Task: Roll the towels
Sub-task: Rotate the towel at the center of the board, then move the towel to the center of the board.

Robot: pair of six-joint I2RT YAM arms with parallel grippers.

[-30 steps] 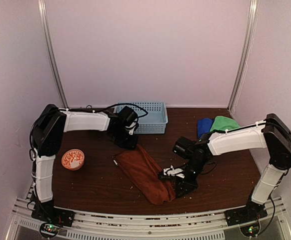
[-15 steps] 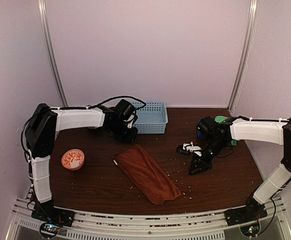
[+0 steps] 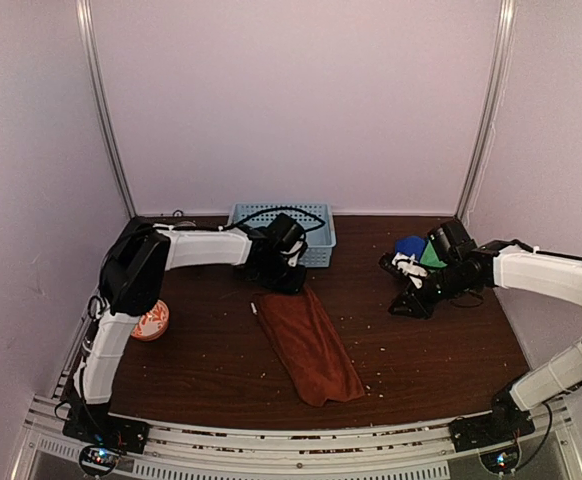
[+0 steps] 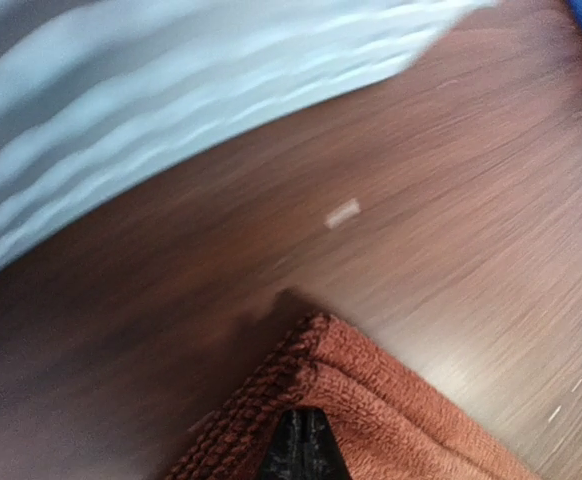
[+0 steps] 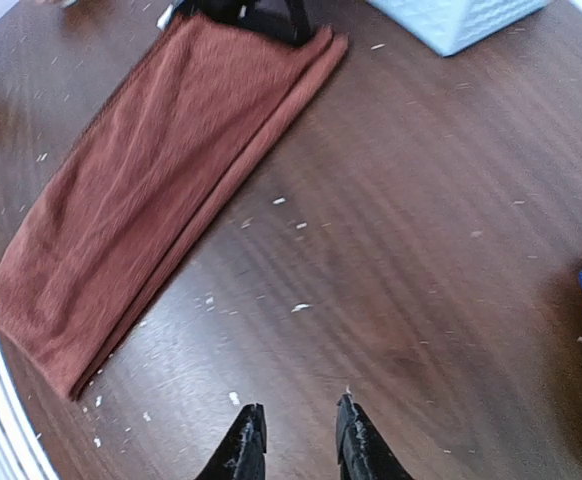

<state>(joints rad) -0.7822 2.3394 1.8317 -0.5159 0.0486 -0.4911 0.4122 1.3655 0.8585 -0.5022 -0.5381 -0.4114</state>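
Pinching the far end of the rust-red towel (image 3: 311, 340), which lies flat on the table (image 3: 201, 370), the left gripper (image 3: 289, 283) sits beside the basket (image 3: 311, 235). The right gripper (image 5: 299, 450), fingers slightly parted and empty, is near the blue towel (image 3: 408, 245) and green towel (image 3: 433, 258).

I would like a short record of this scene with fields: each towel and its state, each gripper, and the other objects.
rust-red towel: folded into a long strip, lying flat and diagonal, not rolled
blue towel: far right, next to the green one, shape unclear
green towel: far right, partly hidden
left gripper: shut on the far end of the rust-red towel
right gripper: open, empty, above bare table
basket: light blue lattice, far edge
bowl: orange-and-white, left side, partly hidden
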